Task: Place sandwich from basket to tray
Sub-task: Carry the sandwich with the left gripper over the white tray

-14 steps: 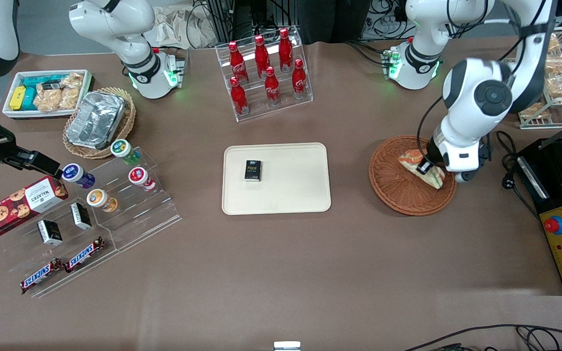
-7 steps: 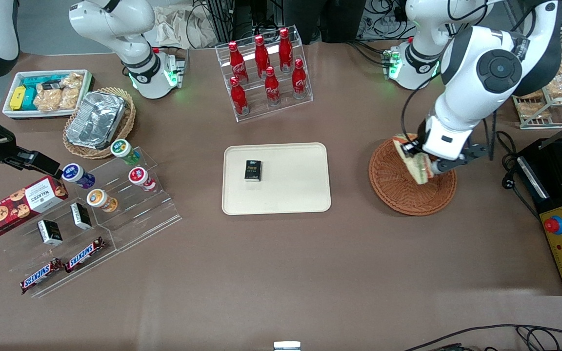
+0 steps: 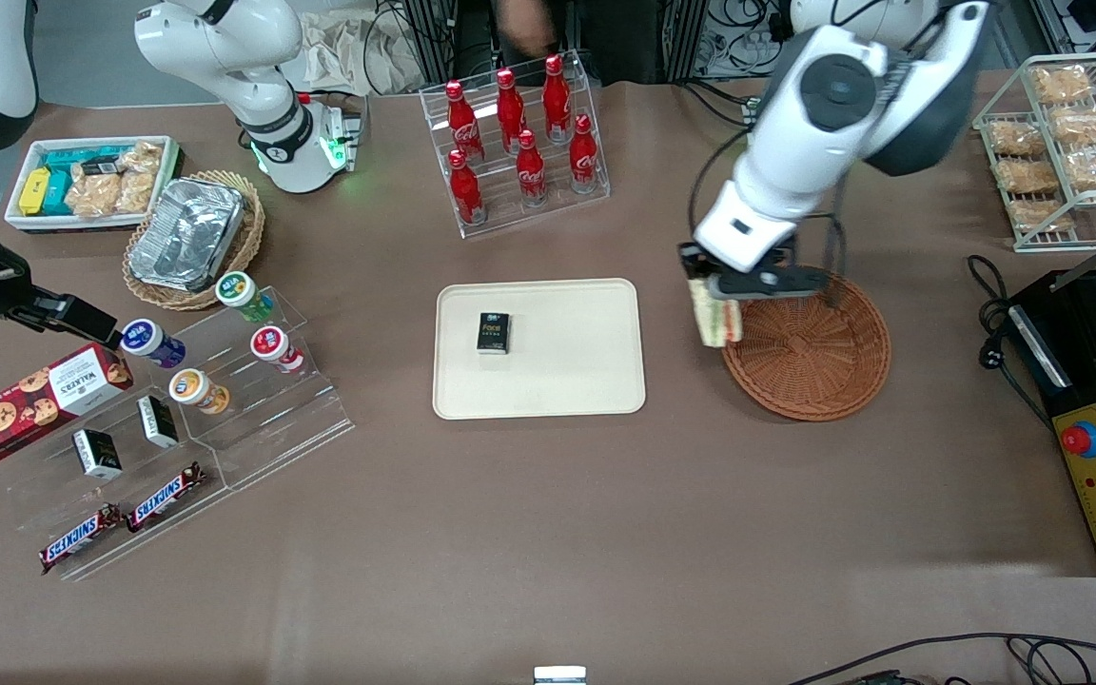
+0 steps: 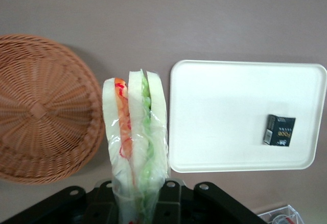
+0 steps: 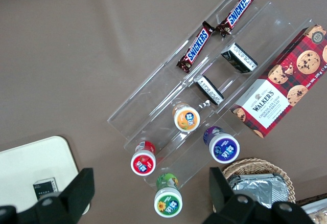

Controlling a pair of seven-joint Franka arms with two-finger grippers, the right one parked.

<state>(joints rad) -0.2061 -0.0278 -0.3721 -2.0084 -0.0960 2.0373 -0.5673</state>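
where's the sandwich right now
In the front view the sandwich hangs clamped in the left claw, lifted above the table at the edge of the reddish-brown wicker basket, between it and the cream tray.

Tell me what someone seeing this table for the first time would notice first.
The working arm's pincer hangs above the table, shut on a triangular white-bread sandwich with orange and green filling, between the round reddish-brown wicker basket and the flat cream rectangular tray. The tray holds a small black box. A clear stepped rack of red cola bottles stands farther from the front camera.
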